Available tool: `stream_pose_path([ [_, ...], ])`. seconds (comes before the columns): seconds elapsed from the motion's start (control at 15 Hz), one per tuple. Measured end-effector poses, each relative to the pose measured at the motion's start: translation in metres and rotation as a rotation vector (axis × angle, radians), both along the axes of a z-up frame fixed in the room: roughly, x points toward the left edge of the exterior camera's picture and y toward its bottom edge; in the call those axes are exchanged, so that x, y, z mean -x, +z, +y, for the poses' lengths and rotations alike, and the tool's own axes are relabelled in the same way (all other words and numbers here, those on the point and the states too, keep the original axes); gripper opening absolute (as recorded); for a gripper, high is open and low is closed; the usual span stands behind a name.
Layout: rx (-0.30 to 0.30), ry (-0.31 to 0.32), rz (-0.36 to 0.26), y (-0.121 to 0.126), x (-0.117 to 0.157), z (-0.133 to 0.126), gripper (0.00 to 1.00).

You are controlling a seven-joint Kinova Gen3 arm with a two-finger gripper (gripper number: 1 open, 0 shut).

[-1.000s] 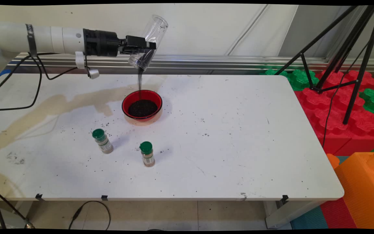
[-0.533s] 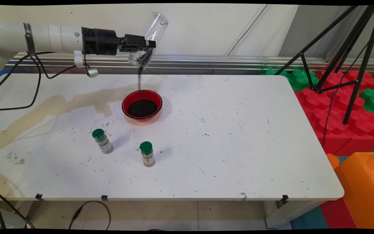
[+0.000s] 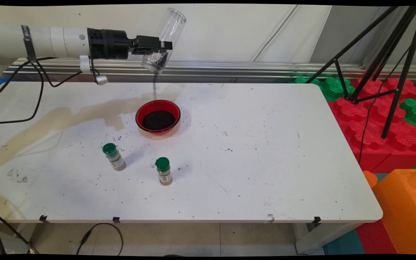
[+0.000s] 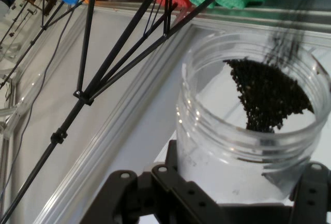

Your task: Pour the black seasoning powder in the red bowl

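We saw the pincer (image 3: 157,45) pinching a tilted clear jar (image 3: 163,41), dark grains (image 4: 266,97) streaming into the red bowl (image 3: 157,117) near the surface's (image 3: 265,151) far edge.

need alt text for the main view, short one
A robot arm's black claw holds a clear jar tipped mouth-down, a thin stream of dark grains falling into a red bowl on a white table. Two green-capped spice bottles stand nearer the camera.
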State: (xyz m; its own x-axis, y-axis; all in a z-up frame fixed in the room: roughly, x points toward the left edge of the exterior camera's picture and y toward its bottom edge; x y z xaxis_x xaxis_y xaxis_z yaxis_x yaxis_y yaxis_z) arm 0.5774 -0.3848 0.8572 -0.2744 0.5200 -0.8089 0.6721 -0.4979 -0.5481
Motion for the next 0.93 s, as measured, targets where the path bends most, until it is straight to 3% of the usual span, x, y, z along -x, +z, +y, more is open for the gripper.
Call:
stream_pose_path([
  [0.93,0.056,0.007,0.018,0.0037,0.0037,0.0063,0.00],
])
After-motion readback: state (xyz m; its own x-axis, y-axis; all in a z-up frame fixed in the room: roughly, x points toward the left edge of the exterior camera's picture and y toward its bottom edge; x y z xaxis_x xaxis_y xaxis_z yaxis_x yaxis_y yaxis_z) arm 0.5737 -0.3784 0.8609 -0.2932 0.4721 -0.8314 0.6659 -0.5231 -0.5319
